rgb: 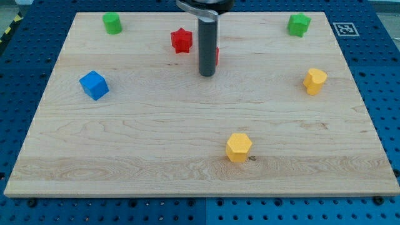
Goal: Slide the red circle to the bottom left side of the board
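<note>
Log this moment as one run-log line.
tip: on board, upper centre | red circle: mostly hidden behind rod, contact unclear | red star: to the view's left of rod | goal: bottom left not reached

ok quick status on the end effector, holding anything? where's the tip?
No gripper: a bare rod, holding nothing.
My tip is down on the board, right of the red star; a sliver of red, probably the red circle, shows behind the rod.

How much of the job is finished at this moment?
Done: nothing. In hand: my tip stands near the board's top centre; a red sliver showing behind the rod is probably the red circle. Left: sliding it to the bottom left corner, beyond the blue cube.
</note>
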`<state>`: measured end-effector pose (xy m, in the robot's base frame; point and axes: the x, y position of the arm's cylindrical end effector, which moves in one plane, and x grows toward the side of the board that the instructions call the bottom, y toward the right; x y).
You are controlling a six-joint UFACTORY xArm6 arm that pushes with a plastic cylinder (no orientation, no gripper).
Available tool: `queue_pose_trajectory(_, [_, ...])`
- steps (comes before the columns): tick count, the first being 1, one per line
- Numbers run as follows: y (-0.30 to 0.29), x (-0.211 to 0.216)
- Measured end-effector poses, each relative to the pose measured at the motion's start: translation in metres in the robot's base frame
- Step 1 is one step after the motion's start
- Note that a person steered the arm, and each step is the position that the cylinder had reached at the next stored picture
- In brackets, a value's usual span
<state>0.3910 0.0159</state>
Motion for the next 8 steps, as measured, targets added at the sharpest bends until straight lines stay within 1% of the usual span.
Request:
queue_pose_trajectory(2, [0.001, 0.005])
queue_pose_trajectory(3, [0.019, 0.034])
queue_pose_trajectory(4, [0.062, 0.042])
queue_pose_trajectory(5, [0.086, 0.002])
queue_pose_trajectory(6, [0.086, -0.056])
queue_pose_trajectory(7, [0.066, -0.071])
queue_pose_trajectory(8, [0.02, -0.054])
